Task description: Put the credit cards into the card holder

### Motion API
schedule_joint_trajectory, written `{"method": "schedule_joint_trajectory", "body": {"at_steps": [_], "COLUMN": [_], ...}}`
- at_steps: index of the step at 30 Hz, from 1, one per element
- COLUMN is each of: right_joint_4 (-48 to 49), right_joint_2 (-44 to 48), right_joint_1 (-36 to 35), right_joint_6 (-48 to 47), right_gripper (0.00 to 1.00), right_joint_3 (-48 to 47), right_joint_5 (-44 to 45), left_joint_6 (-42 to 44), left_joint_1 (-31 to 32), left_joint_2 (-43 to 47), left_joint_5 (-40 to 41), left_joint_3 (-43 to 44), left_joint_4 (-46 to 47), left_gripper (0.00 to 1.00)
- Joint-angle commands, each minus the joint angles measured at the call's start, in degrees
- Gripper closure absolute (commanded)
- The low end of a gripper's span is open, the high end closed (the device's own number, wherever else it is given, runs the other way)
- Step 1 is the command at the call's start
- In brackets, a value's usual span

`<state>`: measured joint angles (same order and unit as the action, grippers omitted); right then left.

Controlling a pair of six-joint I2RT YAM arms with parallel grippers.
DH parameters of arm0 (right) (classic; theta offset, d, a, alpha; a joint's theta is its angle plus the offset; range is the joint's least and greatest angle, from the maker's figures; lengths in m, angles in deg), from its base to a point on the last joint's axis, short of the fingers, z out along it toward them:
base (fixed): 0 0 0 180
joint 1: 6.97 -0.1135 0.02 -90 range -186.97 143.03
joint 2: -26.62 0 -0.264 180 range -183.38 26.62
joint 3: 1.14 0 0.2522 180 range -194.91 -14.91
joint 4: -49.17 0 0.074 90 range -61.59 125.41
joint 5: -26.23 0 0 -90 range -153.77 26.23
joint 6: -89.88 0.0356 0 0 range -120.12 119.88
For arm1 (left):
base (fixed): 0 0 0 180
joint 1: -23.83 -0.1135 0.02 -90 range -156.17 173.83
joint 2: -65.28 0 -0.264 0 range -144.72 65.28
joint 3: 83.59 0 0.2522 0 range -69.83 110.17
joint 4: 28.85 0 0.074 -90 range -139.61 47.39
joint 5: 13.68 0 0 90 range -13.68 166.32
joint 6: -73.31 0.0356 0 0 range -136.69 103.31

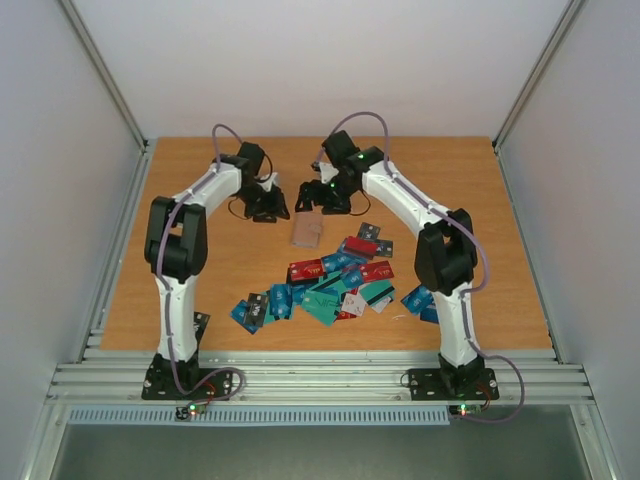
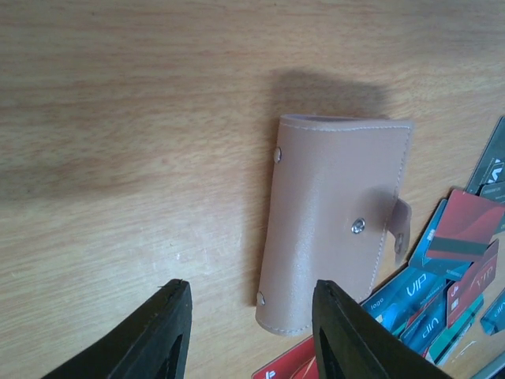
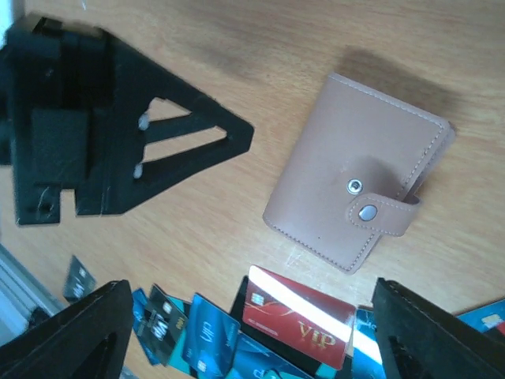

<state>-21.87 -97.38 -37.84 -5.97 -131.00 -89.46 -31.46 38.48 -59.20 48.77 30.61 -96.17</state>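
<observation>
Card holder (image 2: 335,221) lies folded mid-frame in left wrist view, long axis top-to-bottom, just up-right of my part-open empty left gripper (image 2: 251,288), credit cards (image 2: 461,233) lower right; wide-open empty right gripper (image 3: 248,286) looks farther away.

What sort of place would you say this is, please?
Most likely a lab robot cell: a wooden tabletop walled by plain white panels on aluminium rails, a left arm and right arm bolted at its near edge, and credit cards beside a card holder as props.
</observation>
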Motion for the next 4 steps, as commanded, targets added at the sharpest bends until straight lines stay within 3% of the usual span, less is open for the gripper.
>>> {"method": "schedule_joint_trajectory", "body": {"at_steps": [1, 4], "right_joint_4": [12.13, 11.45], "right_joint_2": [5.32, 6.2], "right_joint_1": [1.66, 1.7], "right_joint_6": [0.32, -0.07], "right_gripper": [0.14, 0.06], "right_joint_3": [5.4, 5.27], "right_joint_5": [-4.73, -2.75], "left_joint_6": [0.26, 0.35], "left_joint_1": [0.19, 0.03], "left_joint_2": [3.85, 4.94], "left_joint_5": [0.71, 0.66], "left_joint_3": [-1.56, -2.58], "left_joint_4": [2.1, 2.71], "left_gripper": [0.55, 0.55]}}
